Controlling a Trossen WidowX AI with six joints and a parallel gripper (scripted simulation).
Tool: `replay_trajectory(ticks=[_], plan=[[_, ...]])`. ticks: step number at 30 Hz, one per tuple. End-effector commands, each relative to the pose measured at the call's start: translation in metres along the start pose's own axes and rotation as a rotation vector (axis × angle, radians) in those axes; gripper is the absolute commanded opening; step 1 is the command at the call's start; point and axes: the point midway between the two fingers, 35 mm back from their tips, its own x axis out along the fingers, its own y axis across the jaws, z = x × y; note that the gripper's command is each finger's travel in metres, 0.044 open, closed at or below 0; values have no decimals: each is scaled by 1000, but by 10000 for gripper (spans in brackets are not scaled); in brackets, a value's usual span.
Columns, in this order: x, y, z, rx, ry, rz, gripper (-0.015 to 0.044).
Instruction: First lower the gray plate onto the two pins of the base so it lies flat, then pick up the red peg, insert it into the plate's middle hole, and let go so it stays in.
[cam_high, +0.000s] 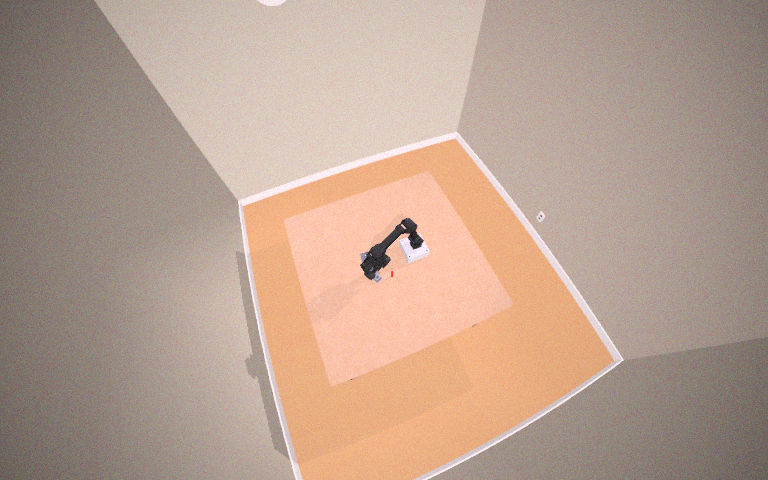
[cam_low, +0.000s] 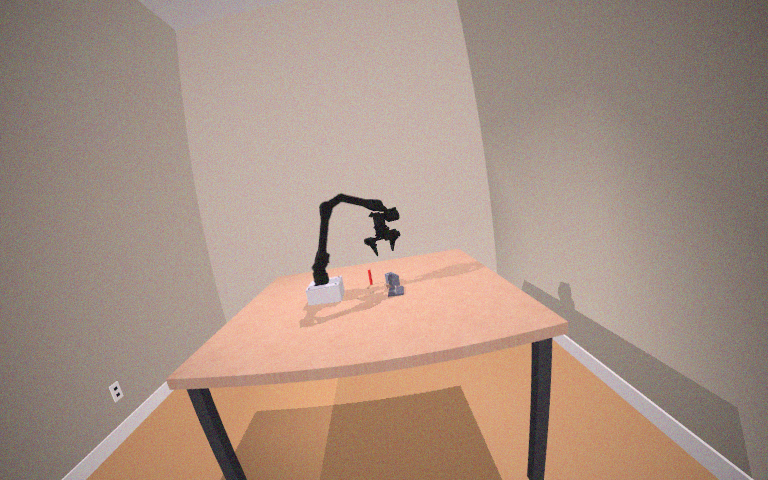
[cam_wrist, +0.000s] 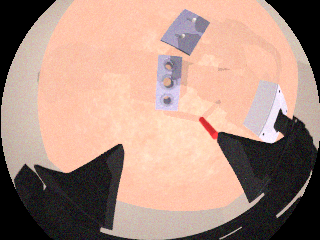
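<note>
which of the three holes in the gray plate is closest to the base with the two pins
The end hole on the gray plate's base-facing side; the middle and opposite end holes sit farther away.

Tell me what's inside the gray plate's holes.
No peg or pin shows in the three holes of the gray plate; the middle one shows tan. Its solid parts hide whatever is directly beneath. The red peg is apart from it.

red peg (cam_high: 391, 273) (cam_low: 370, 277) (cam_wrist: 208, 128) upright; gray plate (cam_high: 378, 279) (cam_low: 391, 279) (cam_wrist: 175, 91) seemingly off base (cam_high: 363, 256) (cam_low: 395, 291) (cam_wrist: 188, 29)
</note>
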Motion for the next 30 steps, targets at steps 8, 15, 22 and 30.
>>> replay_trajectory(ticks=[8, 15, 22, 30], plan=[[30, -4, 41, 149, -65, -56, 440], [71, -9, 44, 149, -65, -57, 440], [86, -11, 48, 149, -66, -57, 440], [98, -11, 49, 149, -66, -57, 440]])
